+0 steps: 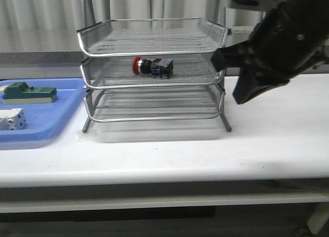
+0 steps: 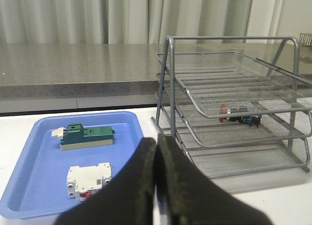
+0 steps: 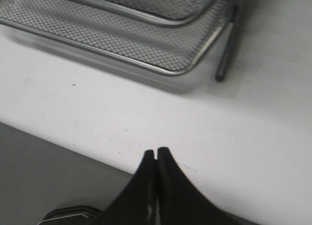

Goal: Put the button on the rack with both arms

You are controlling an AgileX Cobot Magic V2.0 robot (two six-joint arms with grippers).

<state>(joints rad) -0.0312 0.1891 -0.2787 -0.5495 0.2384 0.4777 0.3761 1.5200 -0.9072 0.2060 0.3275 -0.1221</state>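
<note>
The button (image 1: 152,66), with its red cap and dark blue rear block, lies on its side on the middle tier of the silver wire rack (image 1: 149,53). The left wrist view also shows the button (image 2: 239,118) lying there alone inside the rack (image 2: 229,38). My left gripper (image 2: 157,139) is shut and empty, held back from the rack between it and the blue tray; it is out of the front view. My right gripper (image 1: 240,98) hangs just right of the rack, clear of it. It is shut on nothing (image 3: 156,151) above the table near the front edge.
A blue plastic tray (image 1: 46,125) at the left holds a green block (image 1: 28,92) and a white block (image 1: 13,119). The rack's front right leg (image 3: 226,49) stands close to my right gripper. A grey counter and curtains run behind the table.
</note>
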